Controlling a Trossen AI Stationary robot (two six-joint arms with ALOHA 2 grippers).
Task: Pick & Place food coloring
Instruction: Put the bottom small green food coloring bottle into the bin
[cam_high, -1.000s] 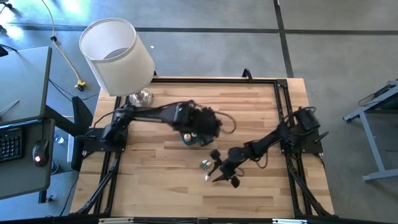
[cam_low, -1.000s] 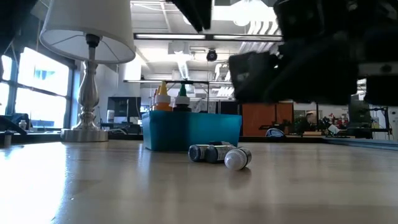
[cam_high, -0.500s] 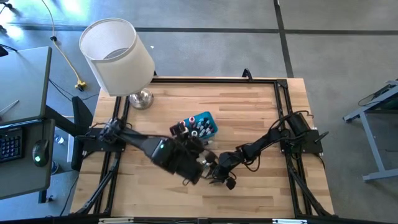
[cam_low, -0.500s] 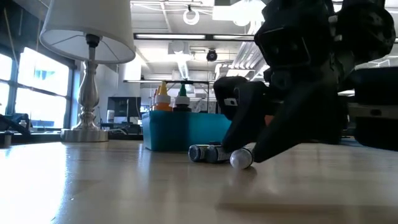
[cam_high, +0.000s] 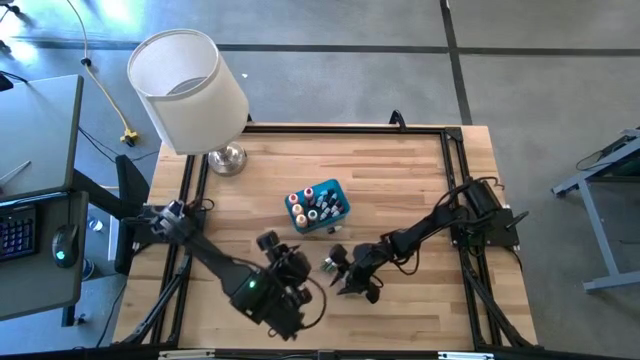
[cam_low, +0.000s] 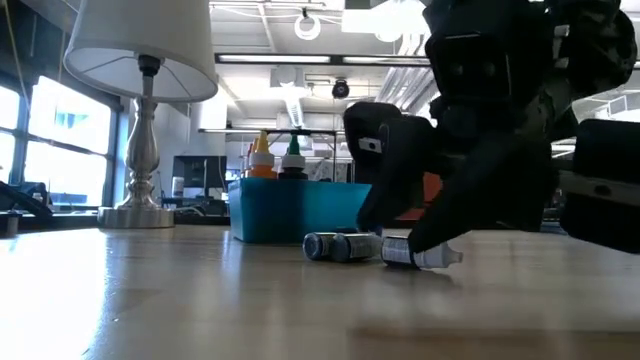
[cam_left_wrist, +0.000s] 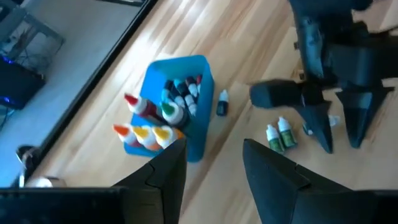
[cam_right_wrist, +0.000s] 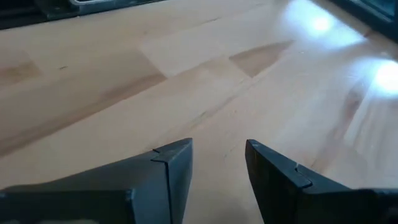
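Hovering high over the table, left gripper (cam_high: 268, 243), fingers parted, grasping nothing, pulled away from the bottles. Reaching low over the wood just to the right of it, right gripper (cam_high: 340, 272), fingers (cam_right_wrist: 177, 163) spread, nothing between them, bare table (cam_right_wrist: 186, 81) showing past the tips. Lying loose on the wood close by that gripper, three small food coloring bottles (cam_left_wrist: 280, 134): two green ones side by side, a white-capped one (cam_low: 420, 256) just beside the fingertips. Resting alone between those and the bin, one more dark bottle (cam_left_wrist: 221, 104). Standing farther back, blue bin (cam_high: 331, 192) packed with upright bottles, red, orange, green, dark caps. Standing at the far left corner, lamp (cam_high: 190, 88).
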